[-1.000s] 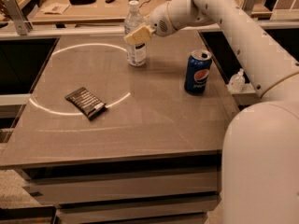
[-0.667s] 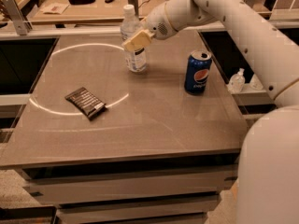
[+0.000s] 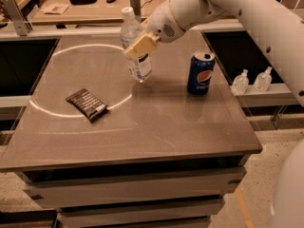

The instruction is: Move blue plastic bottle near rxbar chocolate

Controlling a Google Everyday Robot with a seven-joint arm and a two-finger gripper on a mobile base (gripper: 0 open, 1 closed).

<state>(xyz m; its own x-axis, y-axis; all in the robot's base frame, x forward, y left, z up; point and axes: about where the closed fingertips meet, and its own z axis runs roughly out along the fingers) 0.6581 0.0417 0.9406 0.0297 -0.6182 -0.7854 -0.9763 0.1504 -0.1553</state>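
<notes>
The blue plastic bottle [image 3: 137, 56] is clear, with a white cap and a pale label. It stands tilted at the back middle of the brown table [image 3: 156, 127], its cap leaning left. My gripper [image 3: 140, 45] reaches in from the upper right, and its tan fingers [image 3: 142, 44] are shut across the bottle's middle. The rxbar chocolate [image 3: 87, 104] is a flat dark wrapper lying on the table to the front left of the bottle, well apart from it.
A blue Pepsi can [image 3: 200, 72] stands upright to the right of the bottle. Two small clear bottles [image 3: 251, 81] sit on a ledge at the far right. A cluttered wooden table [image 3: 85, 6] lies behind. A pale ring of light [image 3: 57, 113] rings the bar.
The bottle has tilted and shifted a little toward the front of the table with my gripper on it. The bar and the can have not moved.
</notes>
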